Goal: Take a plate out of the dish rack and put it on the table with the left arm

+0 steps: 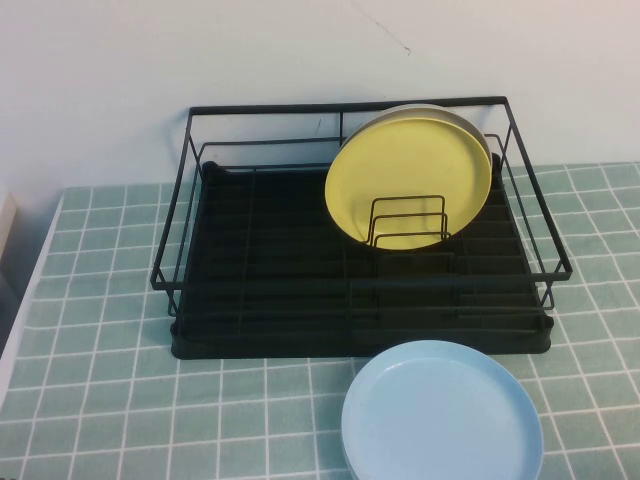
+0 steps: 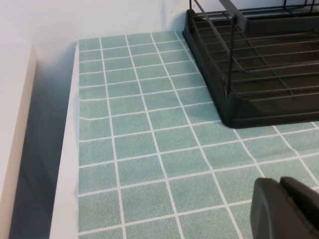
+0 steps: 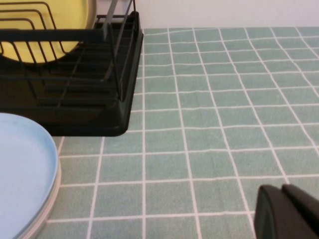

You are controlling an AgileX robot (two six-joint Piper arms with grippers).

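Observation:
The yellow plate (image 1: pixel 408 180) stands on edge in the black dish rack (image 1: pixel 260 300) at its back right, leaning behind small wire dividers, with a grey-white plate just behind it. It also shows in the right wrist view (image 3: pixel 55 20). Neither arm shows in the high view. My left gripper (image 2: pixel 280 185) is shut and empty, low over the green tiled table (image 2: pixel 149 149), left of the rack's front left corner (image 2: pixel 239 114). My right gripper (image 3: pixel 282 191) is shut and empty over the table (image 3: pixel 214 124), right of the rack (image 3: pixel 99 114).
A light blue plate (image 1: pixel 442 415) lies flat on another plate on the table just in front of the rack; it also shows in the right wrist view (image 3: pixel 20 174). The table's left edge (image 2: pixel 67 164) drops off beside a white wall. A white wall stands behind the rack.

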